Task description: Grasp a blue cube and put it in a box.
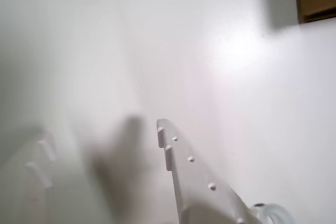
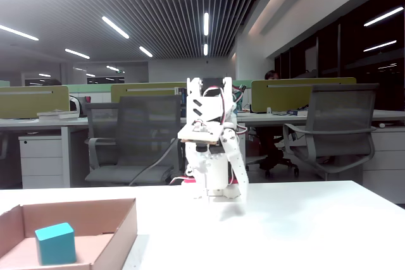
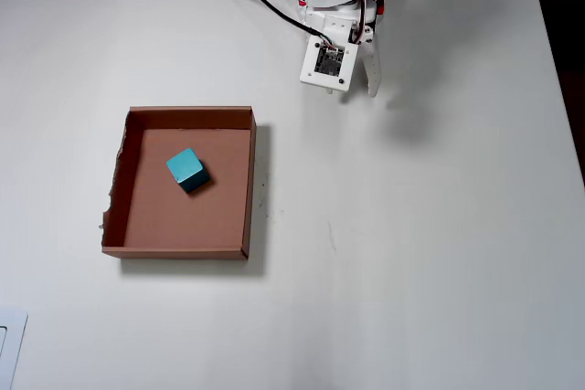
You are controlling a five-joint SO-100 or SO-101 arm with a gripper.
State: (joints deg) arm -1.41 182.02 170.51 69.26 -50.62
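The box (image 3: 250, 180) is showing plain brown cardboard, matt and papery, its left wall ragged along the torn top edge in the overhead view. The blue cube (image 3: 187, 169) is looking solid and matt, its cyan faces giving back no shine. The table (image 3: 439, 253) is reading as smooth white, throwing a soft glare under the lights in the wrist view. The gripper (image 1: 105, 145) is showing white moulded plastic, smooth and faintly satin, with small round holes along one finger (image 1: 191, 177).
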